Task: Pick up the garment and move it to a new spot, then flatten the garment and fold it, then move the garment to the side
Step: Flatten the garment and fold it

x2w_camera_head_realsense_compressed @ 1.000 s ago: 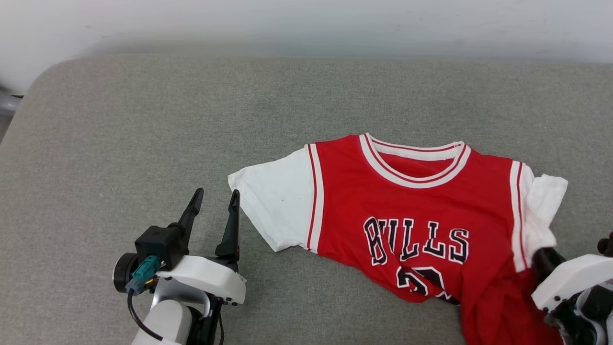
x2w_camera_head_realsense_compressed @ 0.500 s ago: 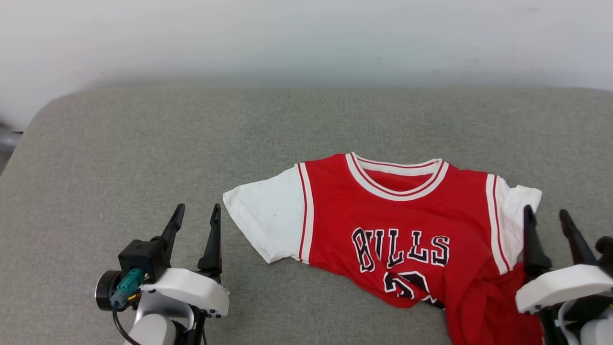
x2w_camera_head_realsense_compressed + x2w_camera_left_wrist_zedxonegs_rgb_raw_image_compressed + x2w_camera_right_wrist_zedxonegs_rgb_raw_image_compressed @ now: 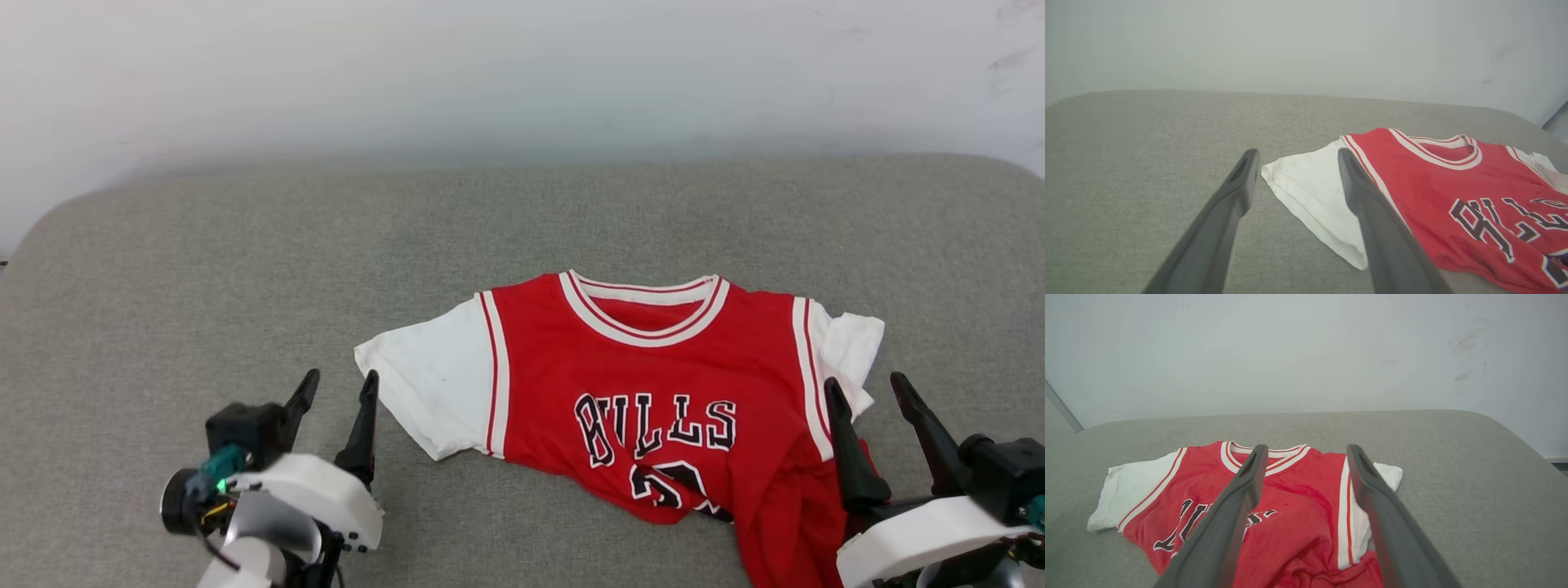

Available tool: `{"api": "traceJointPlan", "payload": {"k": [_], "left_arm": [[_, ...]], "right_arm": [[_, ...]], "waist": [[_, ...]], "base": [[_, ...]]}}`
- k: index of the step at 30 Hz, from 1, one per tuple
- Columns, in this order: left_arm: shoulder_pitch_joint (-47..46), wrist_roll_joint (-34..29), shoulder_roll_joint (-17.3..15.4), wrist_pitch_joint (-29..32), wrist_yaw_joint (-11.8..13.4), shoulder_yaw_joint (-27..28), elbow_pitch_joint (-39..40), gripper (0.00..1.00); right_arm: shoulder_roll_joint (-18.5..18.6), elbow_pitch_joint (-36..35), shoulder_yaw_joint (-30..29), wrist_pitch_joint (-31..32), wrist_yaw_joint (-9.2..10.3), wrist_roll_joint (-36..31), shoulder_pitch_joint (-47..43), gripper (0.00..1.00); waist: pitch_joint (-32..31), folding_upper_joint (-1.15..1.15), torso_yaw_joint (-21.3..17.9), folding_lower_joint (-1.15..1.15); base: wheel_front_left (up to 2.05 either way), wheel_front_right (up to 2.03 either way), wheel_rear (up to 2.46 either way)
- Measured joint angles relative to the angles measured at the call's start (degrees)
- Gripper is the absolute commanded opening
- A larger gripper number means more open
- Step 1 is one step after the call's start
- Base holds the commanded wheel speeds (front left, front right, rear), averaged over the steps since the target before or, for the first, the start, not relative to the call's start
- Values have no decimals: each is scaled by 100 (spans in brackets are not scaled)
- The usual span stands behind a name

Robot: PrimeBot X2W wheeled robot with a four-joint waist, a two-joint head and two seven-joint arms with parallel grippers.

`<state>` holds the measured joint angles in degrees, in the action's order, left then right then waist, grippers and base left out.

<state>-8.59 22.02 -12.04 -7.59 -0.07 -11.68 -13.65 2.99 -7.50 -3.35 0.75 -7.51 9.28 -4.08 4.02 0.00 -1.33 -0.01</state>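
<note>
Flattening looks next: the garment point(image 3: 653, 367) lies chest-up on the bench point(image 3: 245, 269), hem bunched by our right end effector point(image 3: 865, 382). It and the left end effector point(image 3: 341, 377) stand spread, empty; we should pinch hem corners and pull taut.

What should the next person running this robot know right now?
Left end effector: open, empty, just left of the shirt.
Right end effector: open, empty, at the shirt's right edge.
Shirt: face up on the grey cushion, top spread out, bottom bunched up at the near right.
Done: shirt laid down.
Left: flatten the bottom, fold, move it aside.
</note>
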Motion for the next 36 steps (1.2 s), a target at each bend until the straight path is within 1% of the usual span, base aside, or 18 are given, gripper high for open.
{"api": "traceJointPlan", "payload": {"k": [5, 12, 13, 14, 16, 17, 18, 19, 20, 21, 22, 23, 25, 26, 27, 28, 31, 36], "left_arm": [[-565, 320, -179, 983, -240, -23, -266, 100], [-1374, 764, -580, 2691, -350, 23, -743, 100], [-1374, 764, -580, 2691, -350, 23, -743, 100], [-1561, 869, -681, 3121, -367, 31, -838, 100], [-1716, 964, -784, 3454, -385, 53, -925, 100], [-1716, 964, -784, 3454, -385, 53, -925, 100], [-1859, 1013, -881, 3737, -407, 36, -1013, 100], [-1859, 1013, -881, 3737, -407, 36, -1013, 100], [-1960, 1059, -945, 3995, -441, -16, -1068, 100], [-1960, 1059, -945, 3995, -441, -16, -1068, 100], [-2107, 1121, -1018, 4333, -499, -98, -1117, 100], [-2107, 1121, -1018, 4333, -499, -98, -1117, 100], [-2213, 1178, -1078, 4664, -524, -160, -1154, 100], [-2282, 1260, -1111, 4889, -547, -199, -1161, 50], [-2282, 1260, -1111, 4889, -547, -199, -1161, 40], [-2305, 1269, -1117, 4948, -549, -227, -1149, 0], [-2313, 1273, -1101, 4878, -558, -282, -1078, 0], [-2123, 1087, -983, 4184, -491, -304, -1027, 0]], "right_arm": [[-4, -193, -3, 85, 0, 193, 2, 100], [-4, -207, 11, 78, 0, 302, 149, 100], [-4, -207, 11, 78, 0, 302, 149, 100], [-4, -164, 10, 68, 0, 343, 211, 100], [-4, -126, 15, 25, 0, 396, 255, 100], [-4, -126, 15, 25, 0, 396, 255, 100], [-4, -68, 21, -32, 0, 447, 299, 100], [-4, -68, 21, -32, 0, 447, 299, 100], [-4, 7, 14, -63, 0, 486, 348, 100], [-4, 7, 14, -63, 0, 486, 348, 100], [-3, 52, -1, -99, 0, 515, 402, 100], [-3, 52, -1, -99, 0, 515, 402, 100], [-4, 109, -13, -146, 0, 539, 433, 100], [-4, 192, -40, -161, 0, 559, 469, 100], [-4, 192, -40, -161, 0, 559, 469, 100], [-4, 209, -60, -172, 0, 577, 493, 100], [-5, 291, -143, -181, 0, 642, 567, 100], [-7, 667, -450, -24, 0, 805, 716, 100]], "waist": [[248, 0, -91, 0], [705, 0, -280, 1], [705, 0, -280, 1], [848, 0, -342, 1], [988, 0, -407, 1], [988, 0, -407, 1], [1121, 0, -468, 1], [1121, 0, -468, 1], [1247, 0, -526, 1], [1247, 0, -526, 1], [1356, 0, -574, 1], [1356, 0, -574, 1], [1438, 0, -613, 1], [1482, 0, -647, 0], [1482, 0, -647, 0], [1498, 0, -655, 0], [1509, 0, -637, 0], [1399, 0, -577, 1]], "base": [[0, 0, 0], [0, 0, 0], [0, 0, 0], [0, 0, 0], [0, 0, 0], [0, 0, 0], [0, 0, 0], [0, 0, 0], [0, 0, 0], [0, 0, 0], [0, 0, 0], [0, 0, 0], [0, 0, 0], [0, 0, 0], [0, 0, 0], [0, 0, 0], [0, 0, 0], [0, 0, 0]]}}
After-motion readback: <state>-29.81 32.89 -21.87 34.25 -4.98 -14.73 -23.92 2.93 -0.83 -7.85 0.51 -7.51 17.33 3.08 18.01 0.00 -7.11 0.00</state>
